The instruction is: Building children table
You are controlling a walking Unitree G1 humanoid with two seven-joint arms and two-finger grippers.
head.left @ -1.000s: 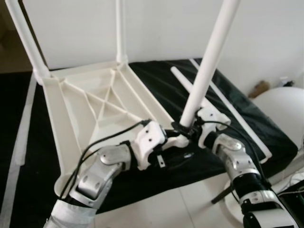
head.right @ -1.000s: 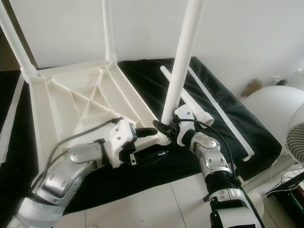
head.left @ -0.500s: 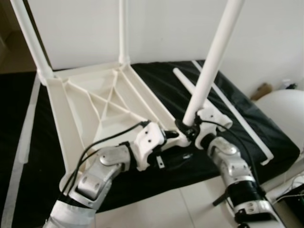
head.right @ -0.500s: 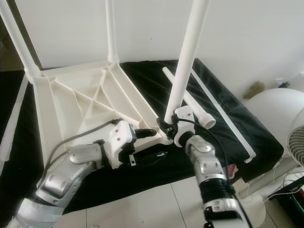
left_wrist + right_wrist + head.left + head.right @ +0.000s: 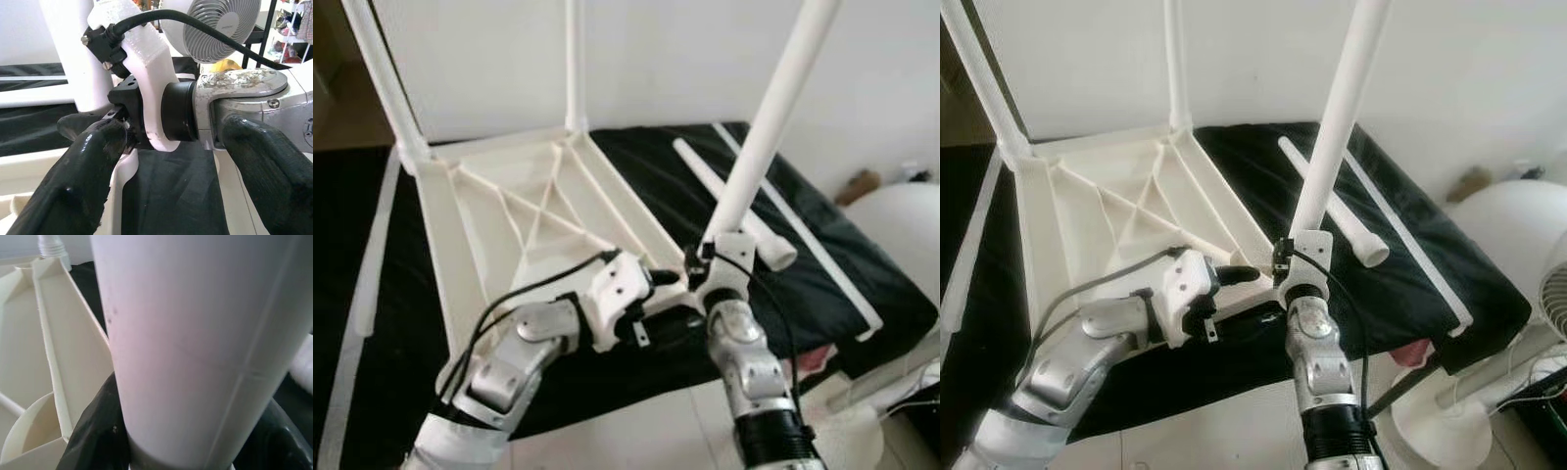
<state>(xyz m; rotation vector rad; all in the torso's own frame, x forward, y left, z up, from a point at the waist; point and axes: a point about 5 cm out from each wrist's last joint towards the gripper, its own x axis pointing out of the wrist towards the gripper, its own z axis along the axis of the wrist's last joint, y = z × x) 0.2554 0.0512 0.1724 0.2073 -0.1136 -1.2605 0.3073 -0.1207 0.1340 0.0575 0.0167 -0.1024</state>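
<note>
Tabletop [image 5: 509, 215] lies upside down on a black cloth [image 5: 822, 264], two legs upright at its far corners. At the near corner, right claw [image 5: 171, 450] clamps a third leg [image 5: 769, 127] at its base; left claw [image 5: 166, 147], fingers spread, sits just short of the right wrist. Spare leg [image 5: 1332, 206] lies beside the edge.

Tabletop [image 5: 499, 225]: cream plastic, ribbed underside, smooth, faint sheen.
Upright leg [image 5: 769, 127]: white plastic tube, smooth, satin; small dark scuffs up close.
Loose leg [image 5: 729, 201]: same white plastic.
Mat [image 5: 822, 264]: black cloth, matt.
Right gripper [image 5: 181, 450]: black rubbery fingers [image 5: 93, 431], dull.
Left gripper [image 5: 166, 161]: glossy black padded fingers [image 5: 73, 176].
Floor [image 5: 636, 431]: pale tiles, slightly glossy.
</note>
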